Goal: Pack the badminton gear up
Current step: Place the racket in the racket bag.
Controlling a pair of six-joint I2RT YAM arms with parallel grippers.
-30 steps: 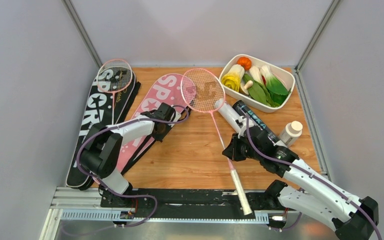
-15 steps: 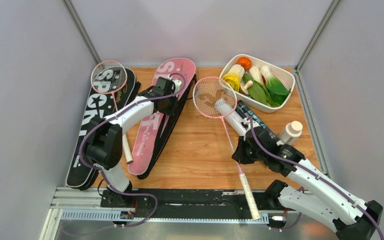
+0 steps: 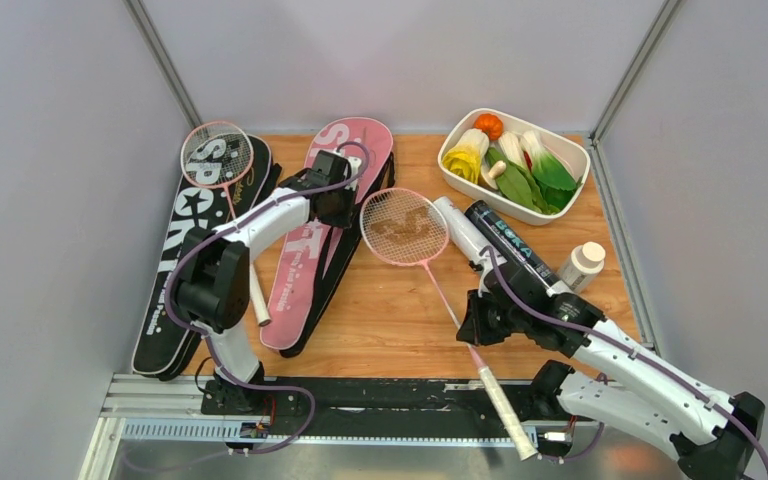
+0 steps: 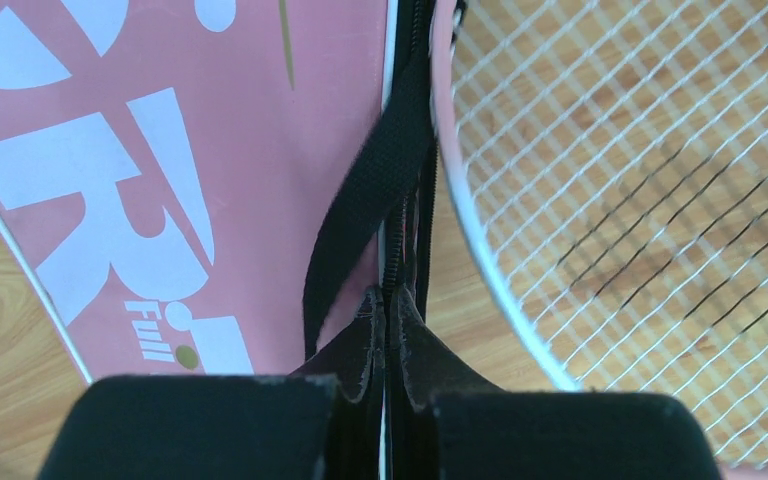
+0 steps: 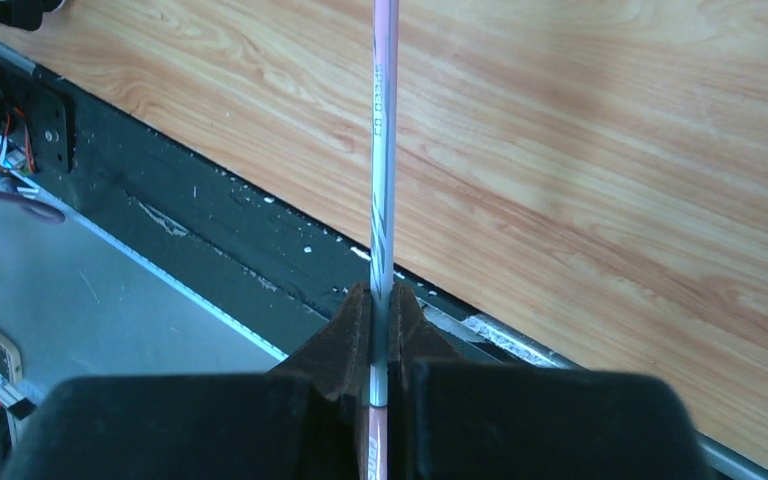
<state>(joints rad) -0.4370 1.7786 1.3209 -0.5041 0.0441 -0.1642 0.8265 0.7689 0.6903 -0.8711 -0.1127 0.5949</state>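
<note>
The right gripper (image 3: 472, 322) hides part of the thin pink shaft it pinches, its fingers (image 5: 352, 330) closed tight on the racket (image 3: 430, 262); the white grip end juts past the table's (image 3: 390, 320) near edge over the black rail (image 3: 380, 392). From there the racket's long axis runs away and to the left, its oval strung head hovering or resting beside the pink cover (image 3: 322, 235), which of the two cannot be told. To the right of the head lie two tubes, one white (image 3: 460, 232), one black (image 3: 505, 240), both slanting toward the right arm and partly covered by it. The left gripper (image 3: 335, 205) is clamped shut on the pink cover's black zipper edge (image 4: 392, 250), woven webbing strap looping beside it; its fingertips are visible in the wrist view's lower middle. The pink cover points lengthwise away, "SPORT" lettering partly hidden under the arm. Farther left, the black cover (image 3: 195, 250) lies parallel, a second racket (image 3: 222, 180) on top, handle toward the near edge.
</note>
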